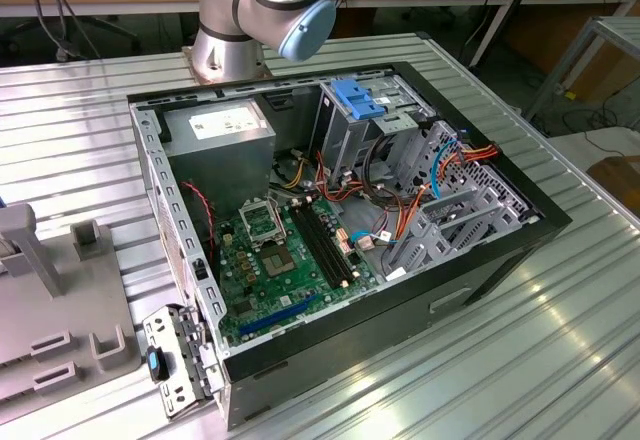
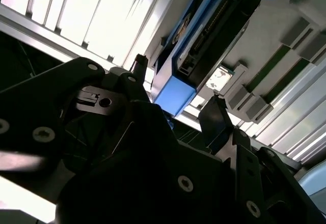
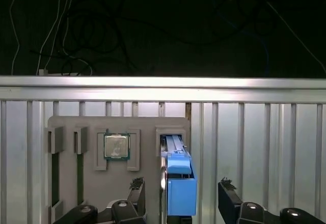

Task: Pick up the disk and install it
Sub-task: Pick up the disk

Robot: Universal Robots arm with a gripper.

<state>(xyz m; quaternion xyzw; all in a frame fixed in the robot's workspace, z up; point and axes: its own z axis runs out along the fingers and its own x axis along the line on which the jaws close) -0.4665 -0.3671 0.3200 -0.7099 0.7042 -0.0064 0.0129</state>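
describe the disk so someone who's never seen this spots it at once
In the first wrist view, a grey tray lies on the ribbed metal table. The disk stands on edge in the tray's slot beside a square chip. Its bright blue carrier sets it apart: the chip lies flat and is silver.

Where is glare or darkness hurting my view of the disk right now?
Second wrist view: the table blows out white, the pincer is a dark silhouette, the disk reads fine. First wrist view: black background, disk evenly lit. Exterior view: mild sheen on the table.
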